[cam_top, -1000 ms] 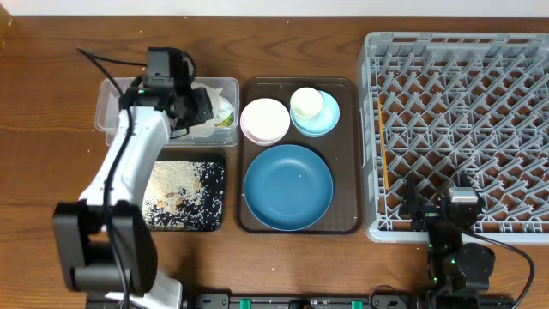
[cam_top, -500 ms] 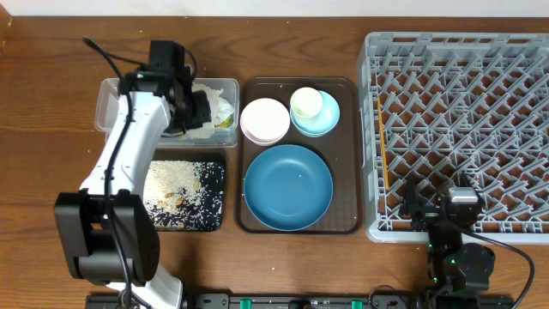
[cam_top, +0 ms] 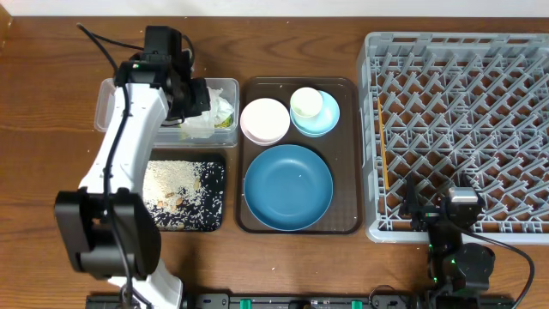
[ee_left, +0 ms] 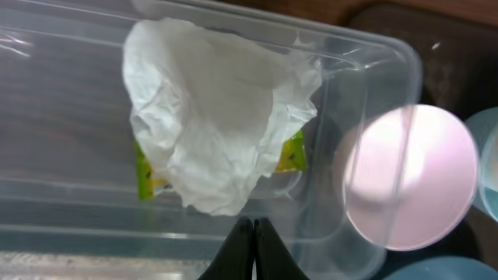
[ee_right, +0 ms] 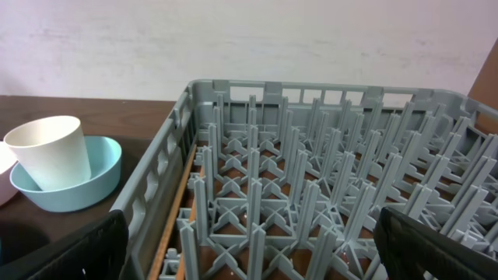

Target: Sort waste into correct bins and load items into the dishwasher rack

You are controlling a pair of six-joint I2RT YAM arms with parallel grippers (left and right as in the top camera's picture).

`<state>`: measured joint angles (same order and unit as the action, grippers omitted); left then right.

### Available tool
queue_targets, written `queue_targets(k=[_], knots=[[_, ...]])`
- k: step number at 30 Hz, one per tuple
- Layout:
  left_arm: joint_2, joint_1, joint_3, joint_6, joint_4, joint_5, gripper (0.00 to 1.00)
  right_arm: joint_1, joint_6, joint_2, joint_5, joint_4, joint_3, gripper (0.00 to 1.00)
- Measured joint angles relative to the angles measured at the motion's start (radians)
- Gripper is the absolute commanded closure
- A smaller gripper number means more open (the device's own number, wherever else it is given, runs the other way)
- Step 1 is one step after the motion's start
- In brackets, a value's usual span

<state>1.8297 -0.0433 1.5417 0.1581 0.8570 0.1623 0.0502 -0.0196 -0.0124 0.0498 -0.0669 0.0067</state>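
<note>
Left gripper is being held pinched together, empty, over the clear tub at the tabletop's back-left. Right gripper is being held spread wide, nothing in it, at the front edge of the dishwasher rack. Crumpled napkin is being seen lying inside the tub: judged light, soft, crushable, best pinched at a raised fold. Wrapper is being mostly covered by it; silvery scrap is not being made out; right fingertips are being seen inside the frame
</note>
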Motion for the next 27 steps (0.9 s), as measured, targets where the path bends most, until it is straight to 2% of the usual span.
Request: queue_targets(k=[10,27], knots=[[0.265,-0.006,0.193,-0.01,0.151,0.012,0.94,0.0,0.0,0.0,0.0,0.0,0.0,0.01],[0.283,-0.006,0.207,-0.049,0.314,-0.025,0.94,0.0,0.0,0.0,0.0,0.0,0.0,0.01]])
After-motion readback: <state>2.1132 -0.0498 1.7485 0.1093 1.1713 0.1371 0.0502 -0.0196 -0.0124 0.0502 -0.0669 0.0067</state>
